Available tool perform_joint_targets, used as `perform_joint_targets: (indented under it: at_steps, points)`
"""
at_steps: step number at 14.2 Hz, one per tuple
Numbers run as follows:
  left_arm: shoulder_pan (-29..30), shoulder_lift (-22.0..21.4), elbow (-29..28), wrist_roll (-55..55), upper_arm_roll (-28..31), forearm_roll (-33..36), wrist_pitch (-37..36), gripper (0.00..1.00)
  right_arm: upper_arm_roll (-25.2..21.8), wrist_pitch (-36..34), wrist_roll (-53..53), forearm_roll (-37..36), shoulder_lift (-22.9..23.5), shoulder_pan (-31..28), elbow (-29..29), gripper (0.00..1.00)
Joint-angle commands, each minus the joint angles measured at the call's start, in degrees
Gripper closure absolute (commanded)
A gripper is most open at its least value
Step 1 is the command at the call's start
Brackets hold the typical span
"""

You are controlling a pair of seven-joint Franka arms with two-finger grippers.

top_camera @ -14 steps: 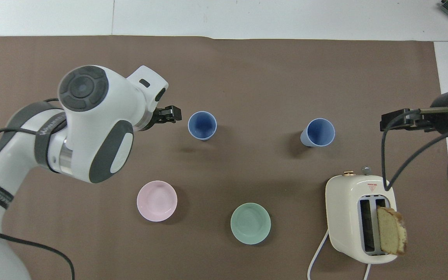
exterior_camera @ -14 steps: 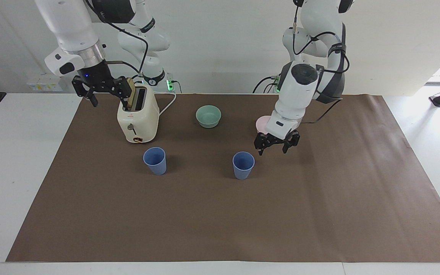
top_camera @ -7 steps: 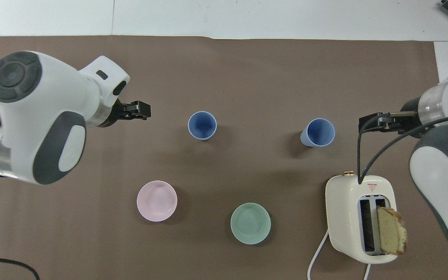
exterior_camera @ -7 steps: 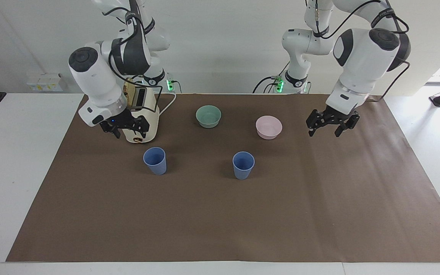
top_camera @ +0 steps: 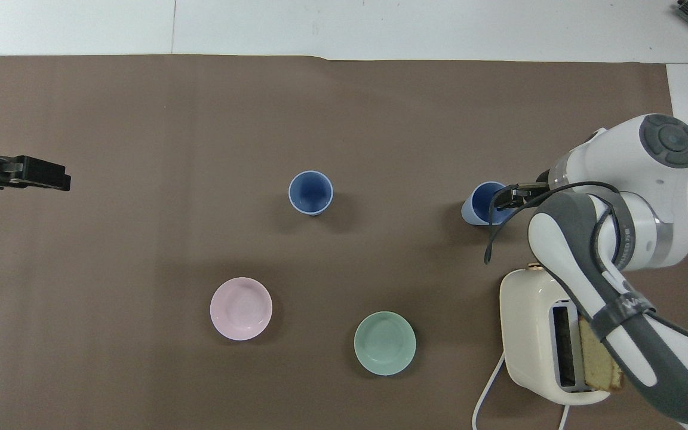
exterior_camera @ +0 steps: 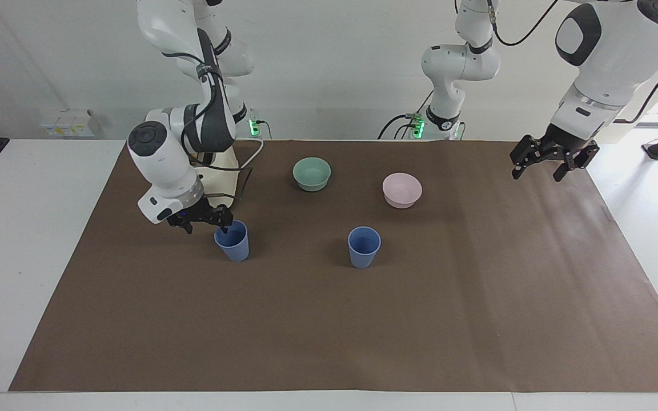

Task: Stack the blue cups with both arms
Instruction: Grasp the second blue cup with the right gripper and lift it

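Currently we note right gripper (exterior_camera: 203, 219) spread at cup (exterior_camera: 232, 240) rim beside toaster (top_camera: 550, 334), one finger inside for pinch; nothing held. Second cup (exterior_camera: 364, 246) mid-mat. Left gripper (exterior_camera: 553, 157) waits, spread, empty.

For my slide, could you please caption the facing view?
Right hand at one blue cup's rim; left hand raised over the table's end.

The right arm (exterior_camera: 163, 154) bends down from its base, wrist tilted, its end effector (exterior_camera: 203, 220) low above the worktop with its fingers spread apart and pointing down. The left arm (exterior_camera: 609, 51) is folded up high and outward; its end effector (exterior_camera: 552, 154) hangs in the air over the worktop's edge, fingers parted.
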Motion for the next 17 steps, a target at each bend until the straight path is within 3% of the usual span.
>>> perform_joint_targets:
  at_steps: [1,2,3,4,5,10,14,17]
  points:
    - [0.5,1.2,2.8,0.7,-0.7,3.5,-2.6,0.0,0.0,2.5,-0.2,1.4,0.5,0.8,-2.0,0.0]
    - [0.5,1.1,2.8,0.8,-0.6,3.1,-2.2,0.0,0.0,2.6,-0.5,1.4,0.6,1.3,-1.8,0.0]
    - [0.5,0.9,2.7,0.7,-0.6,2.8,-2.2,0.0,0.0,2.5,0.3,1.5,0.6,1.5,-1.8,0.44]
    - [0.5,0.9,2.7,0.7,-0.6,2.8,-2.4,0.0,0.1,2.4,0.5,1.5,0.6,1.6,-1.7,0.8]
    - [0.5,0.8,2.5,0.7,-0.6,2.8,-2.5,0.0,0.3,1.9,0.4,1.7,0.9,1.6,-1.1,1.0]
    - [0.5,0.5,2.2,0.8,-0.6,2.7,-2.6,0.0,0.4,1.5,2.8,4.0,2.5,1.6,2.2,1.0]
    - [0.5,0.2,2.4,0.7,-0.5,2.2,-3.4,0.0,1.3,-7.3,10.2,4.0,2.5,4.7,12.9,1.0]
    - [1.2,-1.3,2.0,0.8,-0.4,2.2,-5.4,0.0,1.3,-9.9,15.9,4.1,3.3,8.6,18.4,1.0]
